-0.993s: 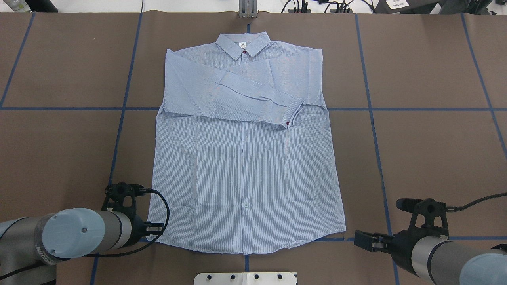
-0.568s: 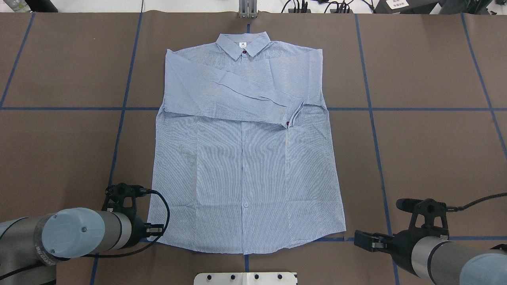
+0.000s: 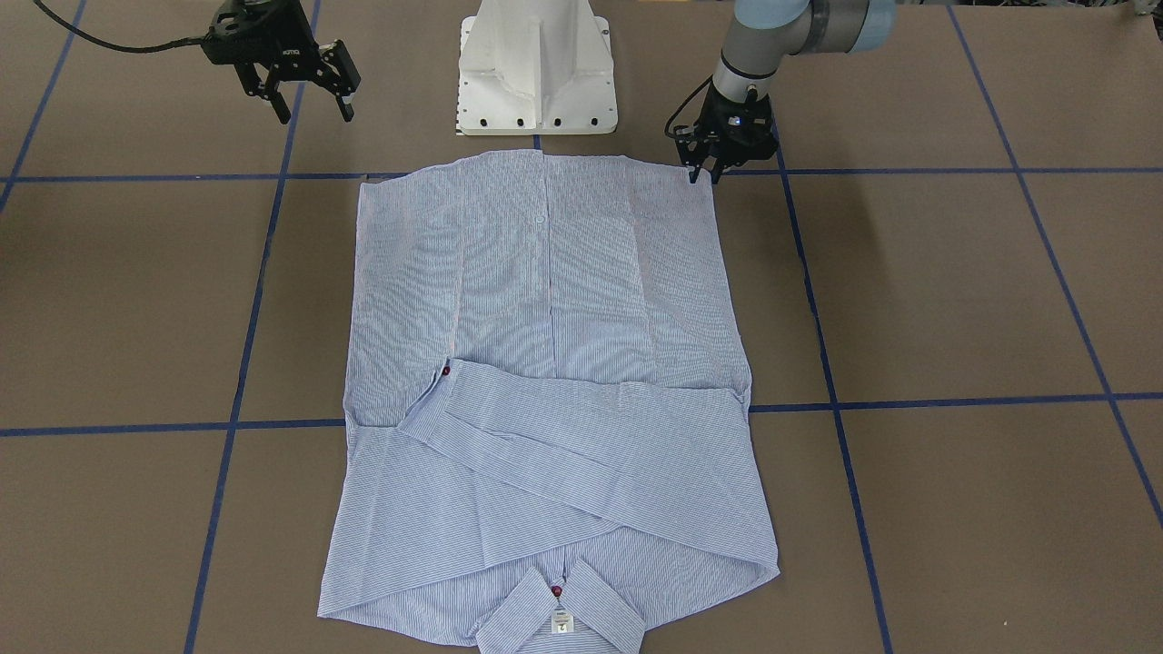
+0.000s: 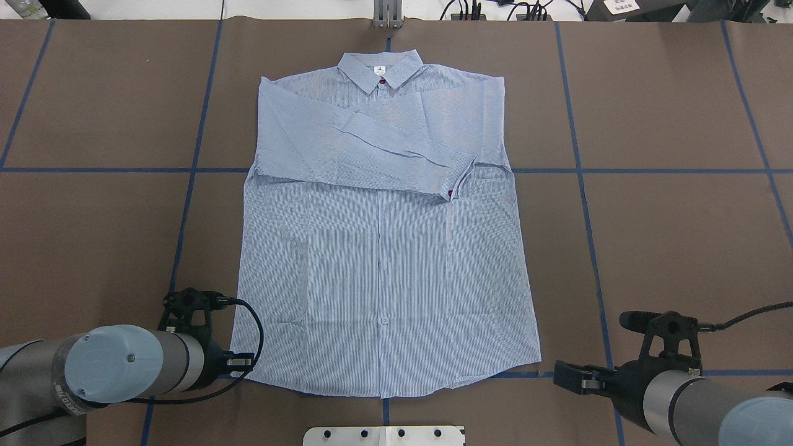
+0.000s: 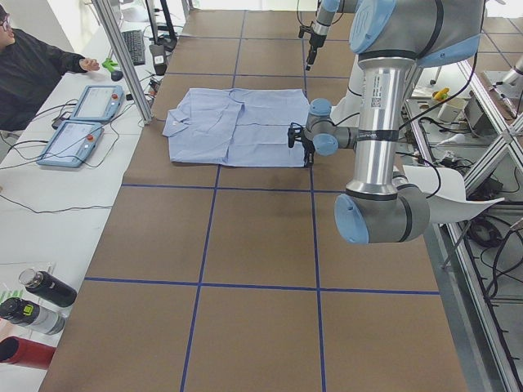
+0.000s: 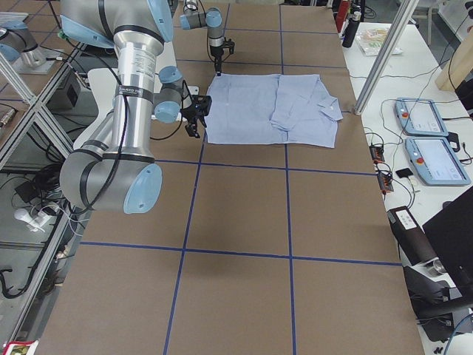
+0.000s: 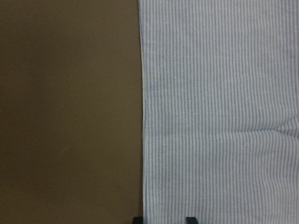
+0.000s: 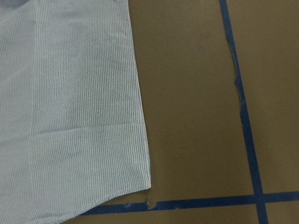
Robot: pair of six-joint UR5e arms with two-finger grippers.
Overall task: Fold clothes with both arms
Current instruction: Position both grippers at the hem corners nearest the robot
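The light blue striped shirt [image 4: 384, 260] lies flat on the brown table, collar at the far side and both sleeves folded across the chest. It also shows in the front view [image 3: 545, 300]. My left gripper [image 4: 243, 360] points straight down at the hem's left corner [image 3: 704, 173]. In the left wrist view its fingertips [image 7: 138, 219] stand narrowly apart and straddle the shirt's side edge [image 7: 219, 116]. My right gripper [image 3: 314, 111] is open and empty, held above the table just off the hem's right corner [image 8: 70, 116].
The white pedestal base [image 3: 536, 64] stands just in front of the hem. Blue tape lines [image 4: 582, 170] cross the brown table cover. An operator [image 5: 33, 65] and two tablets [image 5: 82, 122] are beyond the collar end, and bottles [image 5: 41, 302] stand by the table's edge.
My left gripper has shifted slightly at the hem's left corner. The right arm and the shirt have not moved.
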